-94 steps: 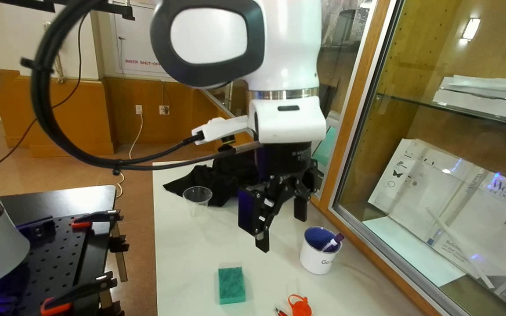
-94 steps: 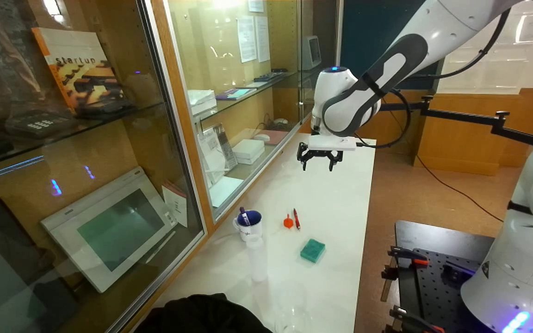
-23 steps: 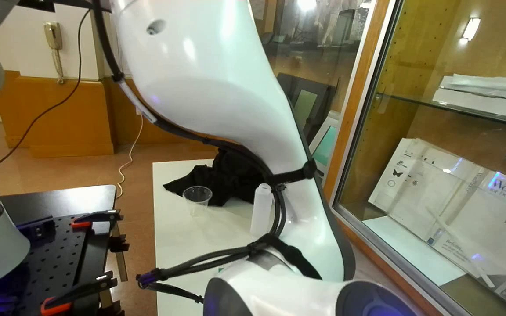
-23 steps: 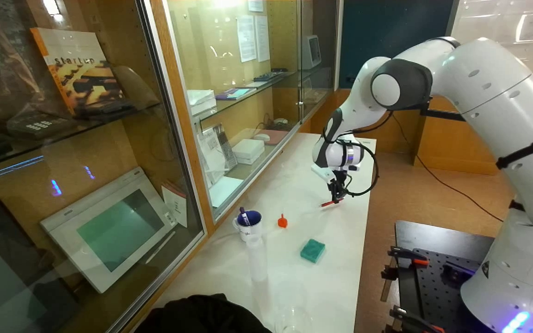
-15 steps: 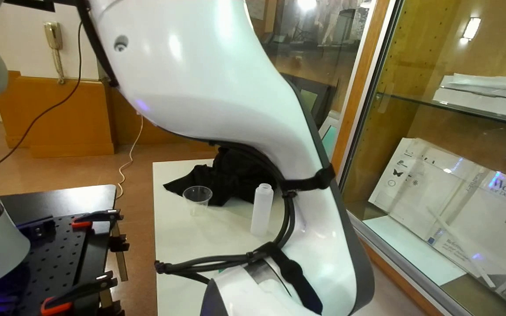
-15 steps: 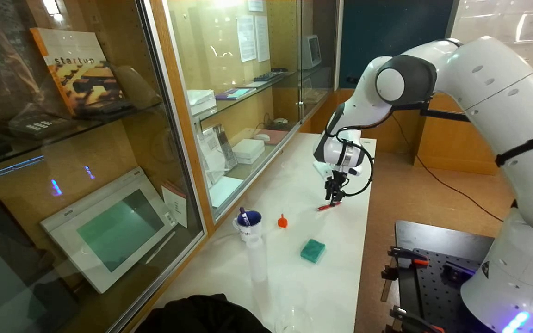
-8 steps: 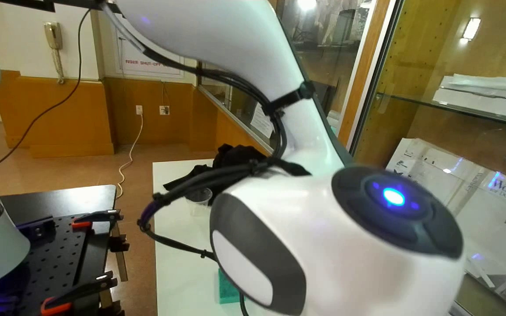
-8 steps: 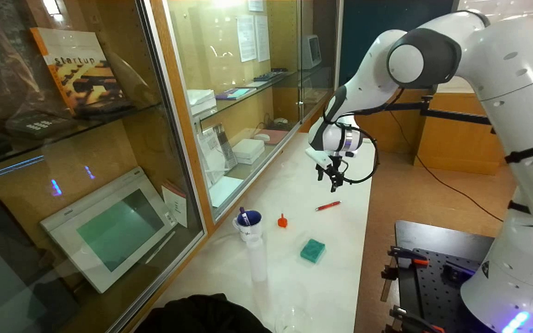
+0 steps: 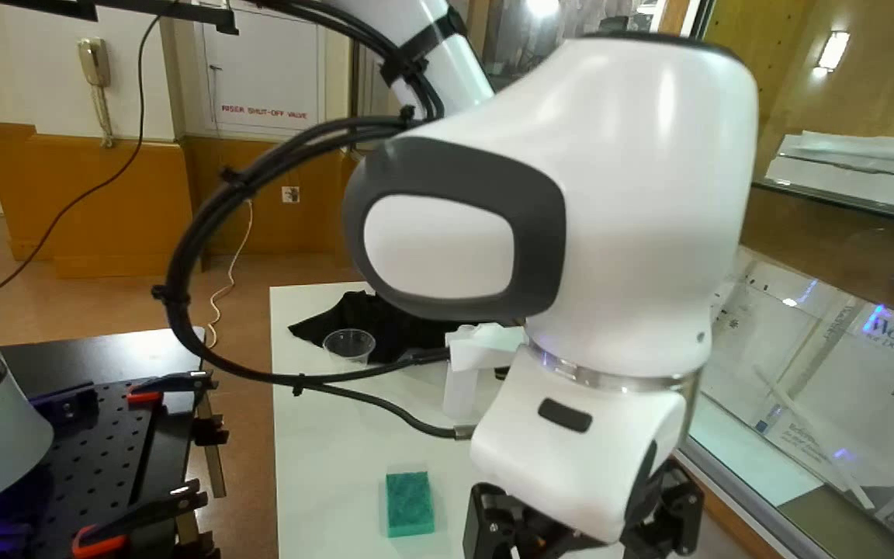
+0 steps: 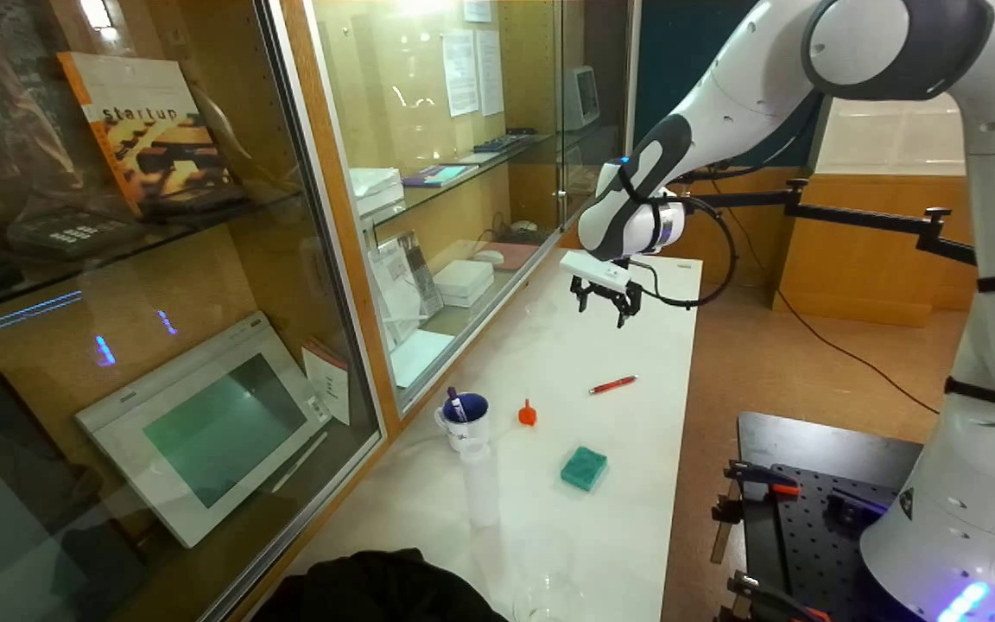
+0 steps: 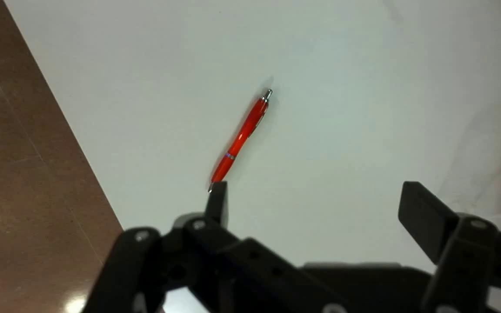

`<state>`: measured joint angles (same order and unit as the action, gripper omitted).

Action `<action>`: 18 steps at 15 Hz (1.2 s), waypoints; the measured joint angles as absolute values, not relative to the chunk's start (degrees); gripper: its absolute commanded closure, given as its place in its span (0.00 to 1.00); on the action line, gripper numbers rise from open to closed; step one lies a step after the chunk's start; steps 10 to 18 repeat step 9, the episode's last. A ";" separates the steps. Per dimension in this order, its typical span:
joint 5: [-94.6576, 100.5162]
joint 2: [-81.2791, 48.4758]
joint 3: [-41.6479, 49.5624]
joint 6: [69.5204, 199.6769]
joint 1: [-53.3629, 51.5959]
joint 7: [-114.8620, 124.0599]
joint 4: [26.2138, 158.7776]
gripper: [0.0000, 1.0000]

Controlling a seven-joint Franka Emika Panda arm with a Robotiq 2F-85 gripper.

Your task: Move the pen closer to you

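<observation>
The pen (image 10: 613,385), a slender orange-red stick with silver ends, lies flat on the white table (image 10: 627,527), toward the table edge on the robot base's side. It also shows in the wrist view (image 11: 240,139), its lower tip partly behind the left finger. My gripper (image 10: 602,316) hangs above the table, apart from the pen. In the wrist view the gripper (image 11: 315,187) has its fingers wide apart with nothing between them. In an exterior view only the gripper's upper part shows at the bottom edge, and the pen is not visible there.
A green block (image 10: 584,468), an orange-red cap-like piece (image 10: 528,415), a mug with a marker (image 10: 465,429) and a white bottle (image 10: 481,488) stand on the table. A clear cup (image 9: 348,344) and black cloth (image 9: 369,318) lie beyond. Glass cabinets (image 10: 342,259) line one side.
The pen, earlier beside the orange-red piece, was carried toward the robot-side edge, turned and set down. My gripper let go of it and has risen away.
</observation>
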<state>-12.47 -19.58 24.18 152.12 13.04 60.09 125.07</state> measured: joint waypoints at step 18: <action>-9.22 -11.59 20.54 151.11 12.83 51.56 129.04 0.00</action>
